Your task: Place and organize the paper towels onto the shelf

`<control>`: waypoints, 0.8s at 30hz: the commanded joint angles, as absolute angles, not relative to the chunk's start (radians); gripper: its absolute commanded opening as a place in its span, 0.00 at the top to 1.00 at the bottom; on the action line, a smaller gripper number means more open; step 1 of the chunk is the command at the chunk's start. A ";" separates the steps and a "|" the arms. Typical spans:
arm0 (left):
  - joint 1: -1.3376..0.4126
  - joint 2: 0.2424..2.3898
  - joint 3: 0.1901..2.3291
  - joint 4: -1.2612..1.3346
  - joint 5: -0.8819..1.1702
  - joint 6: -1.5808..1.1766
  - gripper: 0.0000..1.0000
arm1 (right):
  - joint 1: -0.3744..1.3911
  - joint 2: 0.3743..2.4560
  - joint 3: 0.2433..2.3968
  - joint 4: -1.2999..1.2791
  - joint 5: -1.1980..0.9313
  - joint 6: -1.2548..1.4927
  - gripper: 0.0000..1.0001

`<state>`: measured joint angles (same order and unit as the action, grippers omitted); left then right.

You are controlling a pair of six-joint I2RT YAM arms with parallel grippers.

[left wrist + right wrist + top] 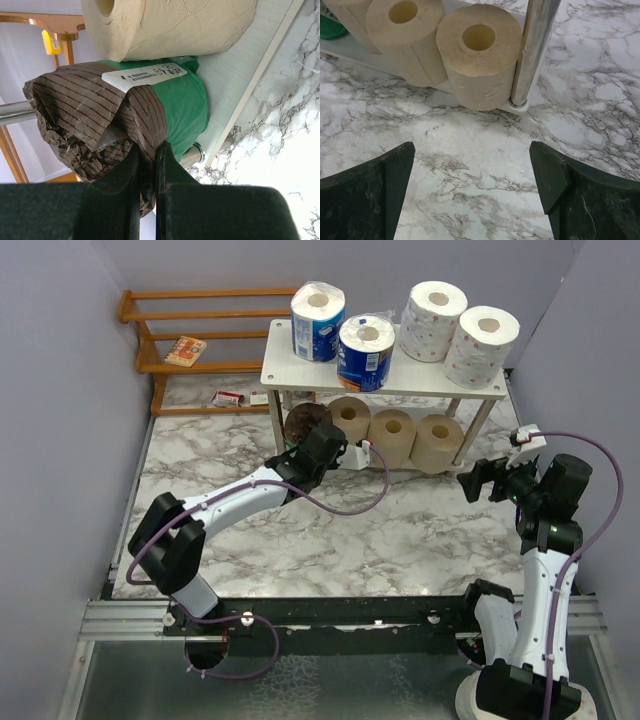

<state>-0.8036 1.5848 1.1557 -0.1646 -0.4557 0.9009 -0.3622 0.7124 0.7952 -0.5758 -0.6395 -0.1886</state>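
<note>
There are two blue-wrapped rolls [318, 322], two white rolls [432, 320] with pink dots, three tan rolls [392, 435], one dark brown roll [303, 425] with a green band, one pale shelf [300, 375] and one orange rack [210, 293].

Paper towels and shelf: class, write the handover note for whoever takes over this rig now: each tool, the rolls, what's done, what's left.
Left tool: shut, pinching the wrapper of the dark brown roll at the left end of the lower tier of the shelf.
Right tool: open, holding nothing.
Top tier: two blue-wrapped rolls, two white rolls.
Lower tier: three tan rolls beside the brown one.
Done: all eight rolls are on the shelf.
Left: probably release the brown roll and withdraw.
</note>
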 commanded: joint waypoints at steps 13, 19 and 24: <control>-0.787 1.660 1.273 -0.117 -0.474 0.855 0.17 | -0.377 0.712 0.789 -0.571 -0.661 -0.199 0.00; -0.788 1.647 1.312 -0.149 -0.475 0.830 0.01 | -0.377 0.709 0.790 -0.572 -0.663 -0.199 0.00; -0.798 1.596 1.322 -0.192 -0.466 0.812 0.01 | -0.377 0.710 0.789 -0.572 -0.666 -0.199 0.00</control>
<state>-0.7872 1.6596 1.2987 -0.1520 -0.4614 0.8417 -0.3687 0.7132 0.7952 -0.5758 -0.6418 -0.1886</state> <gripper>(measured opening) 0.991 0.997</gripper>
